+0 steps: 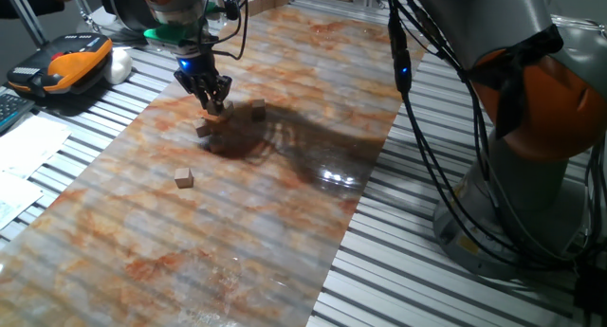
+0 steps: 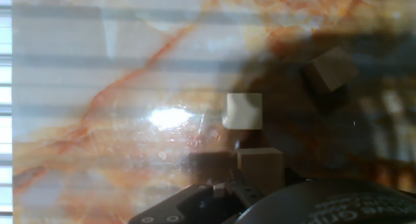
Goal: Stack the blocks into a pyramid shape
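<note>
Judging the blocks (image 1: 211, 124) as light, rigid wooden cubes with smooth faces, I reckoned a pinch across two opposite flat sides would hold. They clustered upper left of centre in the fixed view, one stray block (image 1: 184, 179) lower left on the marbled mat (image 1: 285, 223). My gripper (image 1: 214, 105) hung over the cluster; the jaws were closed on a block.

Legible text: none in either view.

Item 1: embossed lettering on the curved dark housing (image 2: 338, 208), lower right of the hand view; blurred and cropped, unreadable.

Item 2: printed sheets of paper (image 1: 24, 166), left edge of the fixed view; print too small to read.
</note>
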Controlling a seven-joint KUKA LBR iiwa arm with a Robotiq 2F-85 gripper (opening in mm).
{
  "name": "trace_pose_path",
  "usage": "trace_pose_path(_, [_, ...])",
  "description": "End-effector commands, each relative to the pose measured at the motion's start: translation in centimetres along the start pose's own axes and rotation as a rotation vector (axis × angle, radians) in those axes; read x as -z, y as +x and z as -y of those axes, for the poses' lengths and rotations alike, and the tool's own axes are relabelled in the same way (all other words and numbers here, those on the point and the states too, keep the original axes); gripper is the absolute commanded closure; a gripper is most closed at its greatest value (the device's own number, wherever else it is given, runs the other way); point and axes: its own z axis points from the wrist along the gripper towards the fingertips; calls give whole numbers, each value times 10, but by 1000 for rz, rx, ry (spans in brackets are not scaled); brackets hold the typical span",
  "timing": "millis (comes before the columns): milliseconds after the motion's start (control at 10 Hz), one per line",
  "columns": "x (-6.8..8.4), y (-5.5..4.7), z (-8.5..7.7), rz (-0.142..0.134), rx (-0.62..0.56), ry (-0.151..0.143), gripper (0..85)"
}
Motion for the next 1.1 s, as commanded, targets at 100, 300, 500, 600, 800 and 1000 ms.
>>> trace_pose_path(100, [-2, 0, -1, 0, 2, -1, 850])
trace_pose_path(300, [-3, -2, -2, 1, 2, 1, 850])
trace_pose_path(500, [-5, -5, -5, 1, -8, 3, 850])
trace_pose_path(600, [-6, -6, -6, 0, -13, 3, 850])
trace_pose_path(800, [-7, -9, -7, -7, -17, -3, 850])
trace_pose_path(1000, [-10, -10, -8, -8, -22, -3, 850])
